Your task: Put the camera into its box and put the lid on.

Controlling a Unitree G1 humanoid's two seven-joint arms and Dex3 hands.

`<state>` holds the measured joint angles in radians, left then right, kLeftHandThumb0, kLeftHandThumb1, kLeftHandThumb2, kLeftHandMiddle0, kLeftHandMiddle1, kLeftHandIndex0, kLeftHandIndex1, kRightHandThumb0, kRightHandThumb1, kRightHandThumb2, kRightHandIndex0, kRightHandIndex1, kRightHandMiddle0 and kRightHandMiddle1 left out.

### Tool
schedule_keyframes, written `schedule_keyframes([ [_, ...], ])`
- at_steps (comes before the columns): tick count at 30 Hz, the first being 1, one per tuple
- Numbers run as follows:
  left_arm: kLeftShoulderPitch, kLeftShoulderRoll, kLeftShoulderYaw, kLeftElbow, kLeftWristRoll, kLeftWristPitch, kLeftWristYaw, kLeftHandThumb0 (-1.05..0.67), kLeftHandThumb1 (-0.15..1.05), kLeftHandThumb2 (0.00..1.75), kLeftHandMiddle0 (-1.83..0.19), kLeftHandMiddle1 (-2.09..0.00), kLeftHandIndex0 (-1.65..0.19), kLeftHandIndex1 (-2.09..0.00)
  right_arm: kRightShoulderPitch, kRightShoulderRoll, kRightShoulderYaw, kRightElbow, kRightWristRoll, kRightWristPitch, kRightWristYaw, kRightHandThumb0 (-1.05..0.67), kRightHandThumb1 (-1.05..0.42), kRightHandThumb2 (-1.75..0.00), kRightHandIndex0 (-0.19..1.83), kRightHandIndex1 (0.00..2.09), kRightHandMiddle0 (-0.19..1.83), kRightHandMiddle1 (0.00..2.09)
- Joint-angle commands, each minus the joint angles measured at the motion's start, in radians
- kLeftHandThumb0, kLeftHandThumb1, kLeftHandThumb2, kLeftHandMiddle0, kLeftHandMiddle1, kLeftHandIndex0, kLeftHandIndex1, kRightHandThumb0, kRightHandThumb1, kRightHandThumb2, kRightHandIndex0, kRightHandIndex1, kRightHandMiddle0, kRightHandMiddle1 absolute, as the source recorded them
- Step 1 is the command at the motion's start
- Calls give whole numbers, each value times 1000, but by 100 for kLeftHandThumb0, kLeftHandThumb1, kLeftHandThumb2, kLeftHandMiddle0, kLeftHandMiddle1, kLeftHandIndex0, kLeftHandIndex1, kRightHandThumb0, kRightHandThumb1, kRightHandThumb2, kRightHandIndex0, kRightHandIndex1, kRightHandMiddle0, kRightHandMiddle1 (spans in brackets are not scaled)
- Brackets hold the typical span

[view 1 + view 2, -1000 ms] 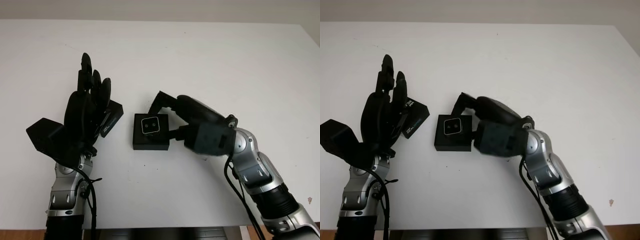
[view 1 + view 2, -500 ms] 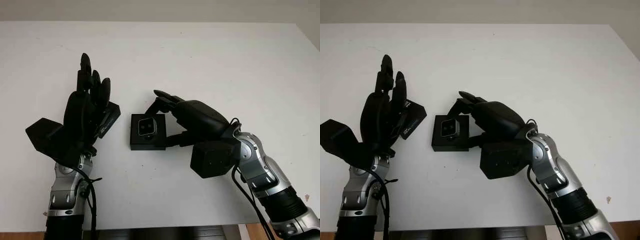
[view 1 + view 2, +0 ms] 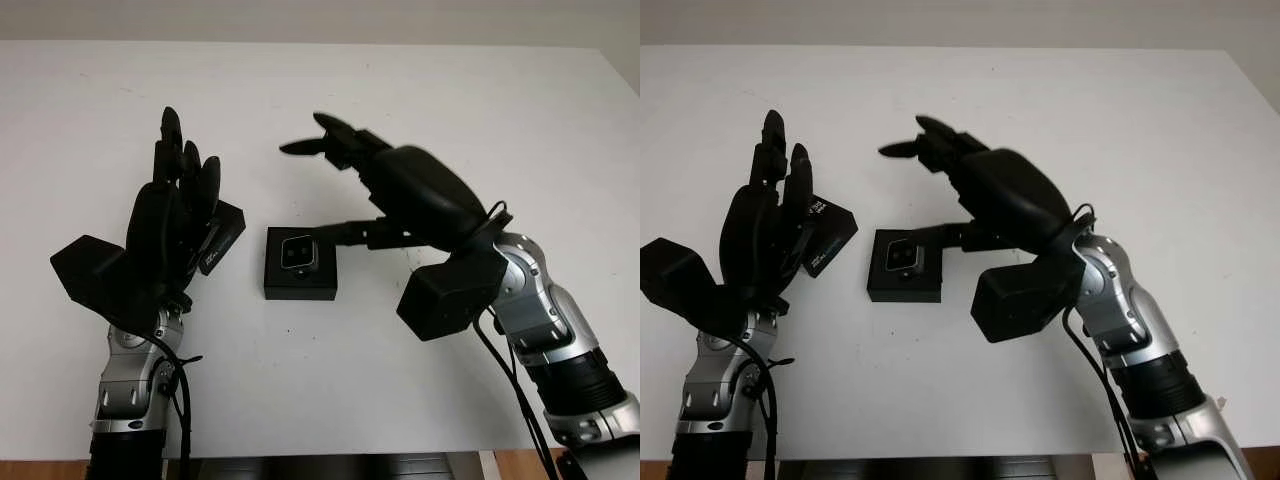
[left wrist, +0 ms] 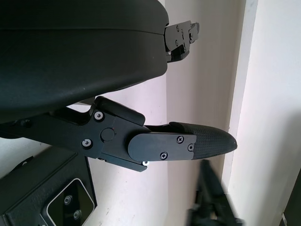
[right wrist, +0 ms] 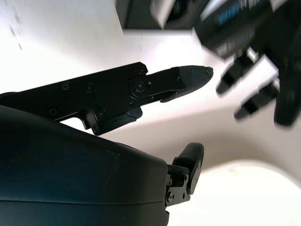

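Note:
A black box [image 3: 300, 287] sits open on the white table [image 3: 420, 90], with a small camera [image 3: 298, 254] lying inside it, lenses up. My right hand [image 3: 322, 190] hovers open above and to the right of the box and touches nothing. The black lid [image 3: 224, 238], with printed lettering, lies to the left of the box and is partly hidden behind my left hand [image 3: 176, 205]. That hand is raised and open, and I cannot tell whether it touches the lid. The right wrist view shows the lid [image 5: 235, 19] and the left hand's fingers [image 5: 254, 89].
The white table runs wide behind and to the right of the box. Its front edge [image 3: 330, 455] lies close below the arms. The right forearm [image 3: 540, 330] crosses the near right part of the table.
My right hand has let go of the box, lifted off it and opened, its fingers now pointing up and left. The box has not moved. The left hand has stayed put.

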<state>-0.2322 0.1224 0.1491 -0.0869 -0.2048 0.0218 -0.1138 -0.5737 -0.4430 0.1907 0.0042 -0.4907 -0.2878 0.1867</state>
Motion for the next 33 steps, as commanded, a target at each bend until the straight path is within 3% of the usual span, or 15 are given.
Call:
schedule_keyframes([
  [1,7,6,7,-9,-2,-5,-4,-77,105,39,19,0,19,0,-22,6,-11,9,-5,-10,-19,-64,-105,-14,21,11,-5,89],
  [7,8,6,11,-14,-1,-5,-4,-76,105,39,19,0,19,0,-48,-76,20,45,23,-130,85,-68,-105,-23,22,11,-11,85],
  [12,10,3,8,-18,7,0,0,-76,105,40,19,0,19,0,-43,-171,71,83,41,-282,237,-79,-105,-39,6,4,-9,37],
  [15,11,-1,10,-18,4,-2,2,-76,105,40,19,0,19,0,-28,-191,93,123,5,-388,226,-83,-105,-42,0,3,-5,24],
  [25,13,-7,21,-32,-8,-1,16,-73,105,38,19,0,19,0,57,-230,155,249,-141,-535,189,-91,-105,-57,-9,2,-10,11],
  [33,23,20,19,-43,8,-4,-3,-73,105,43,19,0,19,0,94,-260,242,346,-350,-523,131,-93,-105,-56,-19,1,-14,7],
])
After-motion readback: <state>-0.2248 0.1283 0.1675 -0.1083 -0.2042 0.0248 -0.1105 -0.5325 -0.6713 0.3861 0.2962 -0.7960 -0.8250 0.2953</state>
